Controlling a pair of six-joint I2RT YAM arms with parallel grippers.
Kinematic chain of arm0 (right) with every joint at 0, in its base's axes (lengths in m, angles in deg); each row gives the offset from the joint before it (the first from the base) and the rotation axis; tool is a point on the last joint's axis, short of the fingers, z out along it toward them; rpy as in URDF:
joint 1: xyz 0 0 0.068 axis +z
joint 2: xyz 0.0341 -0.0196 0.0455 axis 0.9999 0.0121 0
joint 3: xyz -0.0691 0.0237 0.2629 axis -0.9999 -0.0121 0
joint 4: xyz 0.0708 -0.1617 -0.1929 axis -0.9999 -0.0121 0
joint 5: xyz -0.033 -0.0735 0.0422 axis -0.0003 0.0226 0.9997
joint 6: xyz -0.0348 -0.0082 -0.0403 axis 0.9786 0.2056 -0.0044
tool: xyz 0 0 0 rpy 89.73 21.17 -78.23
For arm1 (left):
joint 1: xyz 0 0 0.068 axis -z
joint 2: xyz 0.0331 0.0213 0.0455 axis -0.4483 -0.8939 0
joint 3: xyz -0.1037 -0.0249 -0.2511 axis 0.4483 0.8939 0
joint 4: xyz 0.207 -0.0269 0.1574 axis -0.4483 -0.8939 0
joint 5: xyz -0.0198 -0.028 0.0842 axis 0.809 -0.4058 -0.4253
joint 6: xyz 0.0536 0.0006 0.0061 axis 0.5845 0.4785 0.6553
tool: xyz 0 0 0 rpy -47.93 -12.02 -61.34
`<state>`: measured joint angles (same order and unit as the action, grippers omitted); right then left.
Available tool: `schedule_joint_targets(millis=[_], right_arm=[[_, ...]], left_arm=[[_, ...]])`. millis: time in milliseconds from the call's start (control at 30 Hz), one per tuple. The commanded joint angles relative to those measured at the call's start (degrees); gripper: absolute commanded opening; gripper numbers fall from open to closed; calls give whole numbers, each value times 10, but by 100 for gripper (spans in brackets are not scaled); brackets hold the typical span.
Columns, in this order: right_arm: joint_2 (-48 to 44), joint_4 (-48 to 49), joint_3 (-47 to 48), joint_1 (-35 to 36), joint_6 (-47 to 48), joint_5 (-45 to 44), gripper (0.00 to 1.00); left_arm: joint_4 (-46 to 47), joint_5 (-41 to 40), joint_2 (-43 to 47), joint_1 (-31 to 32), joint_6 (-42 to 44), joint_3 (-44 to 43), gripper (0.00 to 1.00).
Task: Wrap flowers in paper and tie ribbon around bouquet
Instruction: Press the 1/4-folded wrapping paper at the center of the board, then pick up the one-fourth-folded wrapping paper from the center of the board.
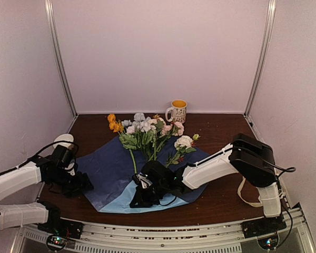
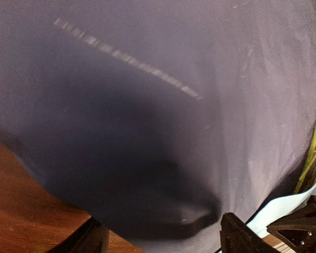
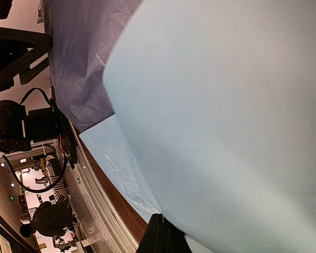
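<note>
Where the left gripper (image 1: 80, 184) sits low at the 9 o'clock edge of the paper (image 1: 108, 166), its jaws stand apart over the dark blue sheet. Right gripper (image 1: 138, 199): at the sheet's 6 o'clock edge, jaws together and pinched on the near corner, which is turned up so that its pale blue underside fills the right wrist view. Flowers (image 1: 147, 129): lying on the paper, green stems gathered toward 6 o'clock near the right gripper, white, pink and orange heads fanned at 12 o'clock past the far edge. Ribbon (image 1: 240, 194): cream loop at 4 o'clock, off the paper, beside the right arm. Mug (image 1: 178, 110): white, orange inside, upright at 1 o'clock of the heads. Table (image 1: 221, 132): dark brown wood.
</note>
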<state>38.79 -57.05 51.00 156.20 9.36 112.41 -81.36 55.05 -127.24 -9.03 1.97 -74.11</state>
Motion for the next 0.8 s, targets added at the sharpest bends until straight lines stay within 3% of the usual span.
schedule_joint_targets(millis=[0,133,267,433,633,767], right_arm=[[17,-60,2,2,16,-34,0],[18,-67,6,2,20,-37,0],[17,-68,1,3,20,-40,0],[21,-77,7,2,22,-40,0],[23,-68,1,1,14,-39,0],[30,-63,2,-1,11,-33,0]], left_arm=[[6,-33,49,-4,-75,34,77],[21,-39,88,-4,-109,76,84],[113,-17,72,-4,-110,94,81],[105,-16,35,-4,-80,73,55],[105,-23,87,-3,-79,67,0],[85,-26,110,-1,-49,37,0]])
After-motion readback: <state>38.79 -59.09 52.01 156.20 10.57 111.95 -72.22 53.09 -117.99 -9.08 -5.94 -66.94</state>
